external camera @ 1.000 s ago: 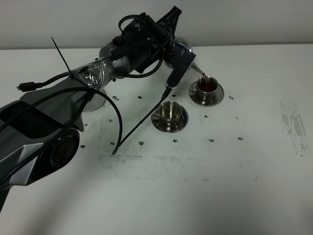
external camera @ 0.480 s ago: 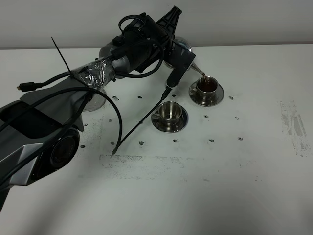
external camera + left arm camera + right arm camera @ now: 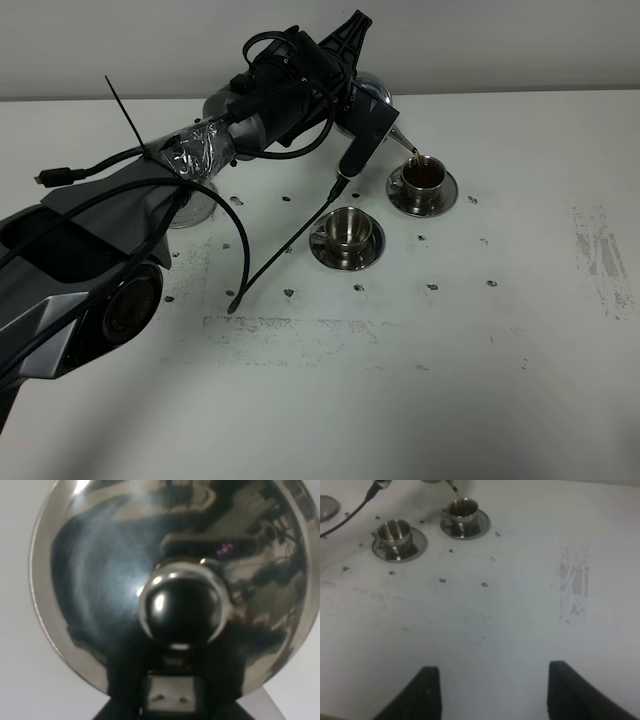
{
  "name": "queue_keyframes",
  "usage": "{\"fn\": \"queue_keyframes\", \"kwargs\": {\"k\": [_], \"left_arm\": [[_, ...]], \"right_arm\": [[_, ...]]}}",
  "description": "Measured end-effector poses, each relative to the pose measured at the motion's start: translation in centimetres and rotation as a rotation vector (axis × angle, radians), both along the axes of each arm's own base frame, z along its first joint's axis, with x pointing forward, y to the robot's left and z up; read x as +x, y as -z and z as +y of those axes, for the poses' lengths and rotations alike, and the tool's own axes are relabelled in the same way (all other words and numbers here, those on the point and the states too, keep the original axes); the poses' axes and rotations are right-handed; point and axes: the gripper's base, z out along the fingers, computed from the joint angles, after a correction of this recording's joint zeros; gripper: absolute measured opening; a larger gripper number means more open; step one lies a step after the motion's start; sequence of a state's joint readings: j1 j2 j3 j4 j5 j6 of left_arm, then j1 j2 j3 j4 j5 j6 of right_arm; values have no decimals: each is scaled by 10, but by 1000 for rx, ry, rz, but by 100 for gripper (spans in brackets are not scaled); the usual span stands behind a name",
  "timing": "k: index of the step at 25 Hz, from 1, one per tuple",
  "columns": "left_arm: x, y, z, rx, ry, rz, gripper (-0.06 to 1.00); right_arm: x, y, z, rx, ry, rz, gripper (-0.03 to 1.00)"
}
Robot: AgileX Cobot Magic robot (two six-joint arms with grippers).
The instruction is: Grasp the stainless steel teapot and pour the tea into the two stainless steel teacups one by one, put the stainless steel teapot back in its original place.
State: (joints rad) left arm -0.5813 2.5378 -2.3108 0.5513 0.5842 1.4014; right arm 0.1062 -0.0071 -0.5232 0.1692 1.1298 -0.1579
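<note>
My left gripper (image 3: 360,125) is shut on the stainless steel teapot (image 3: 372,100) and holds it tilted at the back of the table. Its thin spout (image 3: 404,145) points down over the far teacup (image 3: 425,177). A thin stream of dark tea (image 3: 414,156) runs into that cup, which holds reddish-brown liquid. The near teacup (image 3: 348,232) stands empty on its saucer. In the left wrist view the domed lid (image 3: 100,580) and its knob (image 3: 182,607) fill the frame. The right wrist view shows both teacups (image 3: 463,510) (image 3: 395,532) far from my open, empty right gripper (image 3: 497,695).
The round steel tray (image 3: 192,208) lies at the left, mostly hidden behind the left arm (image 3: 120,220); its edge also shows in the right wrist view (image 3: 326,506). A black cable (image 3: 285,245) dangles from the wrist beside the near teacup. Dark specks and scuffs mark the white table (image 3: 450,380).
The teapot stays tilted over the far teacup with tea still running. Neither arm has visibly moved.
</note>
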Motion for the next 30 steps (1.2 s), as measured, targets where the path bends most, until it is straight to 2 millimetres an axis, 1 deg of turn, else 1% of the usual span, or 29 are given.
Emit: {"fn": "queue_keyframes", "kwargs": {"k": [15, 20, 25, 30], "left_arm": [[0, 0, 0, -1, -1, 1, 19], [-1, 1, -1, -44, -18, 24, 19], [-3, 4, 0, -141, -121, 73, 19], [-5, 4, 4, -308, -333, 129, 19]], "right_arm": [[0, 0, 0, 0, 0, 0, 46], [0, 0, 0, 0, 0, 0, 46], [0, 0, 0, 0, 0, 0, 46], [0, 0, 0, 0, 0, 0, 46]]}}
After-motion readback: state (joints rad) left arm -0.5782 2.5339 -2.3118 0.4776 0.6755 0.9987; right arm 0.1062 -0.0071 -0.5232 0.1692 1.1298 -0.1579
